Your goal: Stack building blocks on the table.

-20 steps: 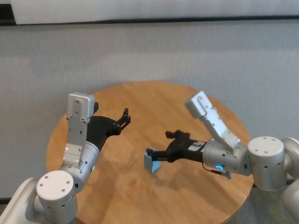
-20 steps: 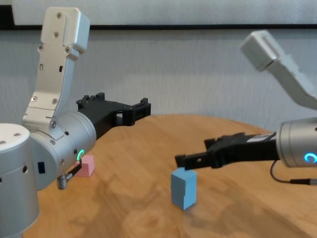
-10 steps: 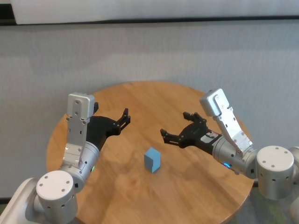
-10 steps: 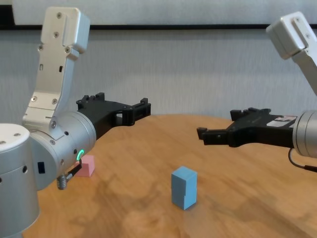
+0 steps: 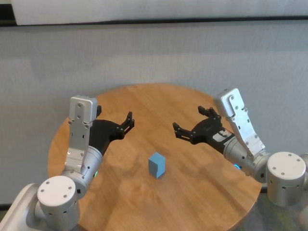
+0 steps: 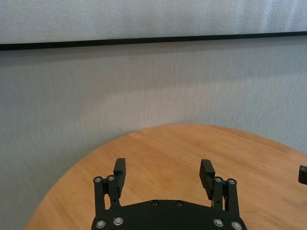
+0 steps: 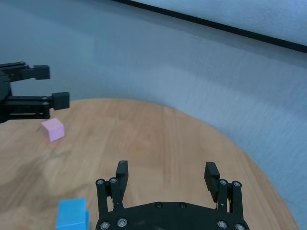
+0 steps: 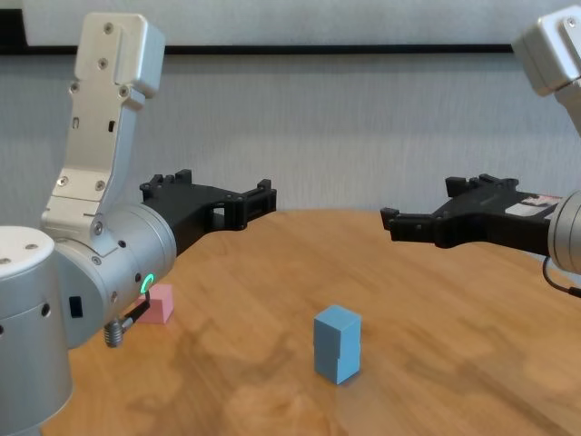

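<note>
The right gripper (image 5: 188, 128) hangs above the table (image 5: 159, 101) with its fingers spread wide and nothing between them, well apart from the blocks and off to their right. The left gripper (image 5: 129, 121) is likewise spread and empty, held in the air over the table's left side. Near the table's middle stand two light blue blocks (image 8: 337, 342), one on top of the other, edges roughly aligned as far as the chest view shows. The pink block (image 8: 159, 304) sits alone on the tabletop at the left, partly hidden behind the left arm.
</note>
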### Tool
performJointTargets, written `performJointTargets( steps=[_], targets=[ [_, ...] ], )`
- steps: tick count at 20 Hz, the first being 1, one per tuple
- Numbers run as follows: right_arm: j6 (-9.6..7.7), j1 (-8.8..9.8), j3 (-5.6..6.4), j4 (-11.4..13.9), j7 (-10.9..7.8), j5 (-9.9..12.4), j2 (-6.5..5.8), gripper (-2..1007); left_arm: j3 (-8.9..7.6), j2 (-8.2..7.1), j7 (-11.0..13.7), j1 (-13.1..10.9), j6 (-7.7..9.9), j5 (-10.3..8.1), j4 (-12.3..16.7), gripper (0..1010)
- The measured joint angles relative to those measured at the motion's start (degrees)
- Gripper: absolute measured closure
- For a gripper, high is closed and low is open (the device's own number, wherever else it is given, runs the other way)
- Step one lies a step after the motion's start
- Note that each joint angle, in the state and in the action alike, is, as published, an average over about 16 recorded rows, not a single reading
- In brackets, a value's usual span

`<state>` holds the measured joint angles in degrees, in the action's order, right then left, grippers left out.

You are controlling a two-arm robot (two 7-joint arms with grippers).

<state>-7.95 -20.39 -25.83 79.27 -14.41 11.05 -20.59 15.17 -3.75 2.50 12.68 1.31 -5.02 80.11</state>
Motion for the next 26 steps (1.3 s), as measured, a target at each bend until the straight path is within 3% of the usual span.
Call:
performJointTargets(
  steps=[15, 21, 26],
  targets=[
    [1.45, 0.19, 0.06, -0.36, 0.35, -2.23, 0.22, 0, 0.00, 0.00, 0.00, 0.00, 0.00, 0.00, 0.00, 10],
    [2.45, 0.74, 0.71, -0.30, 2.44, -2.92, 0.79, 0, 0.00, 0.00, 0.00, 0.00, 0.00, 0.00, 0.00, 10],
    [3.77, 1.36, 1.50, -0.60, 5.37, -4.71, 1.79, 0, 0.00, 0.00, 0.01, 0.00, 0.00, 0.00, 0.00, 10]
  ],
)
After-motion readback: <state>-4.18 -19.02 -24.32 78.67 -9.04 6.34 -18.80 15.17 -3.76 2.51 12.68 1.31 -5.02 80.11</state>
